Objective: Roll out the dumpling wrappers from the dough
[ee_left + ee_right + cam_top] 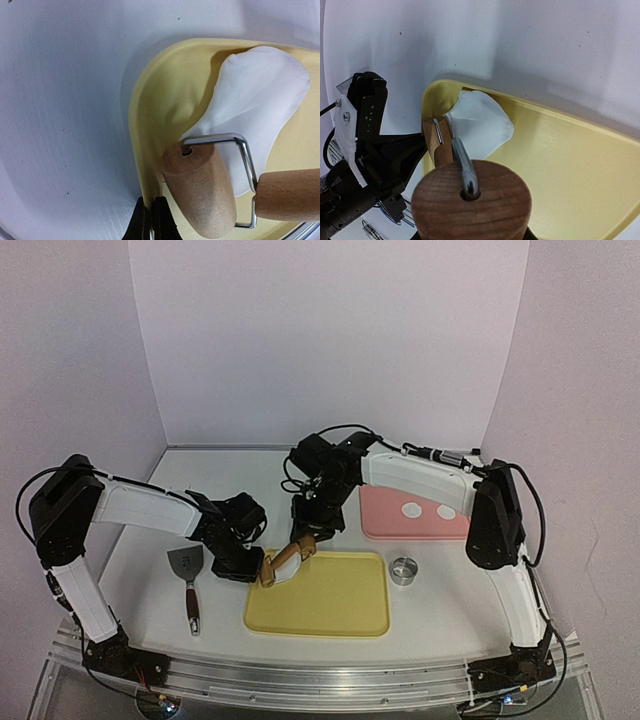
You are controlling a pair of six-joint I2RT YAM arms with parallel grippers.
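Two dumpling wrappers on one pink tray; one dough piece in corner of one yellow tray; one ring cutter, one scraper on desk. Left claw pinching yellow tray's rim; right claw pinching one roller, contact hidden behind its wooden end.

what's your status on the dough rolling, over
left gripper shut on yellow tray rim, close beside roller. right gripper shut on roller handle. roller at edge of dough, tray corner. two dumpling wrappers on pink tray.
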